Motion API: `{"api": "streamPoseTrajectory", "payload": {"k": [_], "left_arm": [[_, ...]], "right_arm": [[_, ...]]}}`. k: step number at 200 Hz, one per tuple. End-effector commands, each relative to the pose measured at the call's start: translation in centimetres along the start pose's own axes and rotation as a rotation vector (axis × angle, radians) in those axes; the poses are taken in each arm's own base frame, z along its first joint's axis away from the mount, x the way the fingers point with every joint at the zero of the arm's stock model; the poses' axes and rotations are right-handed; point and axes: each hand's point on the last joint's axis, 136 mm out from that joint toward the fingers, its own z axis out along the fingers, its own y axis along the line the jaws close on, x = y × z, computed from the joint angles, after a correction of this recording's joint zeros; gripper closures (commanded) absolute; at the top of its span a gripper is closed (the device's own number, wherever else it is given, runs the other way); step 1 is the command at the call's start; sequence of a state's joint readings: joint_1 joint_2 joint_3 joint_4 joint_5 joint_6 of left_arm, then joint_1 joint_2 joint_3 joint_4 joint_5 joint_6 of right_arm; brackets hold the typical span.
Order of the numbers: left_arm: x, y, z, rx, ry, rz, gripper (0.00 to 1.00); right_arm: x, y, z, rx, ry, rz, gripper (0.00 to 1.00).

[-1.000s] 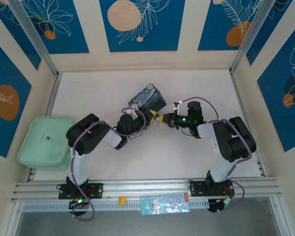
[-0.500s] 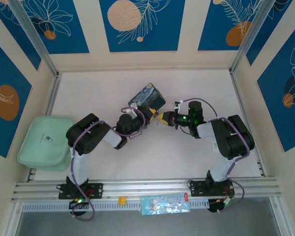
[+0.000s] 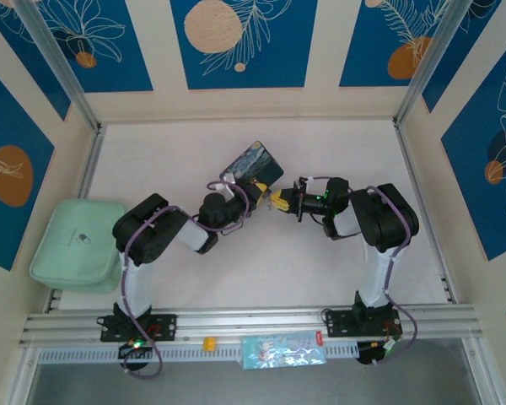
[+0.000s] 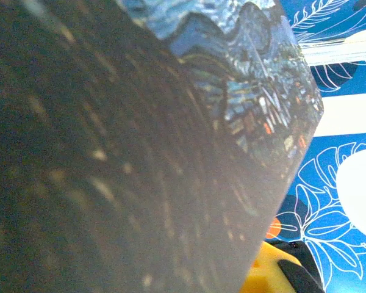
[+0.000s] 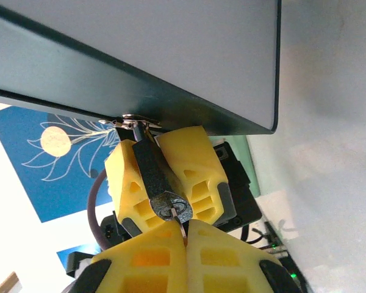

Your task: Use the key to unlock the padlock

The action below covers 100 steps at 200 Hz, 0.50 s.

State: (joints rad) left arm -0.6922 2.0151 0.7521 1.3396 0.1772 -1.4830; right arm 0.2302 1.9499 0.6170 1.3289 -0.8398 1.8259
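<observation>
Top external, table (image 3: 169,160): pale work surface inside patterned walls; both arms reach in to meet near its centre.
Green pouch (image 3: 74,243): lies at the left edge, well apart from the work and playing no part in it.
Painted box (image 3: 255,165): sits tilted just behind the two grippers. In the right wrist view its dark edge (image 5: 171,91) runs overhead, so it appears raised off the table, probably to give access to the lock hanging from it.
Left gripper (image 5: 161,183): yellow fingers clenched on the padlock body, one on each side. This looks meant to steady the lock and point its keyhole end at the other arm.
Right gripper (image 5: 184,239): fingers pressed tight together, pinching the key between their tips, and aimed head-on at the lock so the key lines up with the keyway.
Padlock (image 5: 155,171): small dark body between the left fingers, just under the box edge, its round silvery keyhole face (image 5: 174,209) turned toward the right gripper.
Shackle (image 5: 133,121): thin silvery loop at the box edge; it looks closed, so the lock is judged not yet open.
Key (image 5: 182,229): pale sliver touching the keyhole face; how deep it sits I cannot tell. A turn is likely the next need.
</observation>
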Motion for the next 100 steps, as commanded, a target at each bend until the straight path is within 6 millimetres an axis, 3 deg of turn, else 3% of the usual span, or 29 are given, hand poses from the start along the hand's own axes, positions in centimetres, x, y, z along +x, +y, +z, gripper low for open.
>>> {"api": "streamPoseTrajectory", "payload": {"k": [1,29,100], "left_arm": [[5.2,-4.8,0.4,0.160,0.230,0.079,1.00],[5.2,-5.1,0.3,0.163,0.230,0.069,1.00],[5.0,-4.1,-0.3,0.118,0.189,-0.045,1.00]], "right_arm": [[-0.5,2.2,0.8,-0.054,-0.009,0.012,1.00],[-0.4,2.8,0.9,-0.061,-0.016,-0.079,1.00],[-0.4,3.5,1.1,0.045,-0.056,-0.568,1.00]]}}
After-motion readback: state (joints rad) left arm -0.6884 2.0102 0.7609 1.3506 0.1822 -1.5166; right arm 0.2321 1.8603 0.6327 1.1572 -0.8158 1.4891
